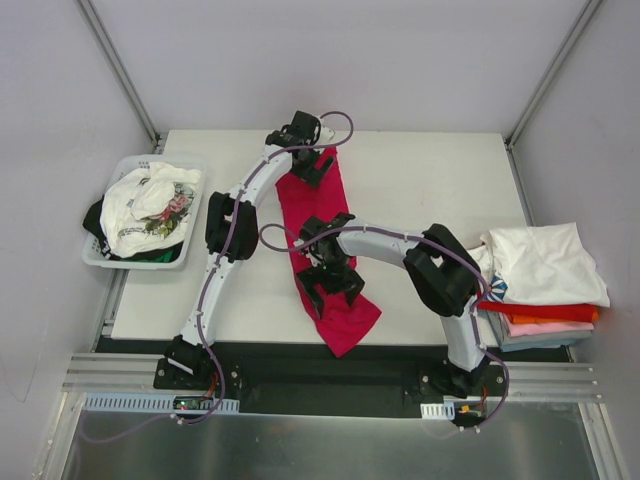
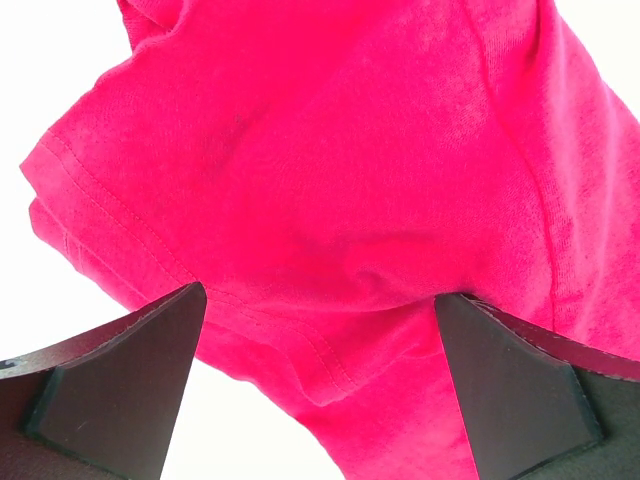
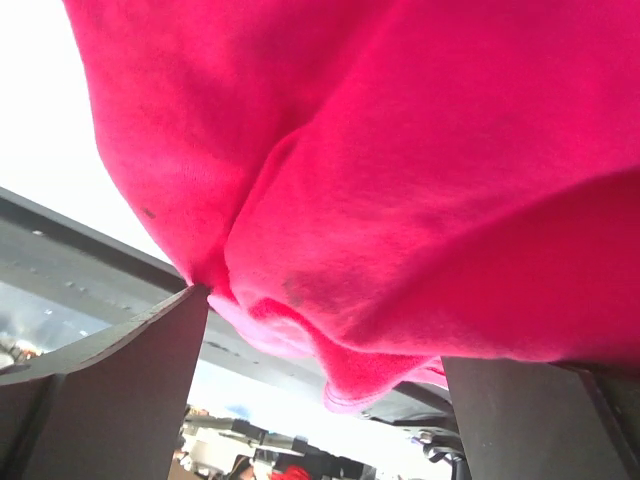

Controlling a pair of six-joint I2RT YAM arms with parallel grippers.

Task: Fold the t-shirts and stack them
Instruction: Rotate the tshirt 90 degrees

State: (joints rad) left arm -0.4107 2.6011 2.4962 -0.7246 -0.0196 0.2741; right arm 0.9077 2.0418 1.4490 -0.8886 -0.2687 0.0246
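Observation:
A plain crimson-magenta t-shirt (image 1: 305,205) lies folded into a long narrow strip down the middle of the table, its near end hanging over the front edge. My left gripper (image 1: 318,165) is at the strip's far end, jaws wide open just above the cloth (image 2: 330,150) by a hemmed sleeve edge. My right gripper (image 1: 333,283) is over the strip's near part, jaws wide open with a fold of the cloth (image 3: 400,150) between them. Folded shirts are stacked at the right: a white one (image 1: 540,262) on top, red (image 1: 535,311) and pink (image 1: 545,327) beneath.
A white plastic basket (image 1: 135,262) stands at the table's left edge, holding a crumpled white printed shirt (image 1: 150,205) over dark cloth. The white table (image 1: 420,190) has grey walls behind and metal rails along its near edge.

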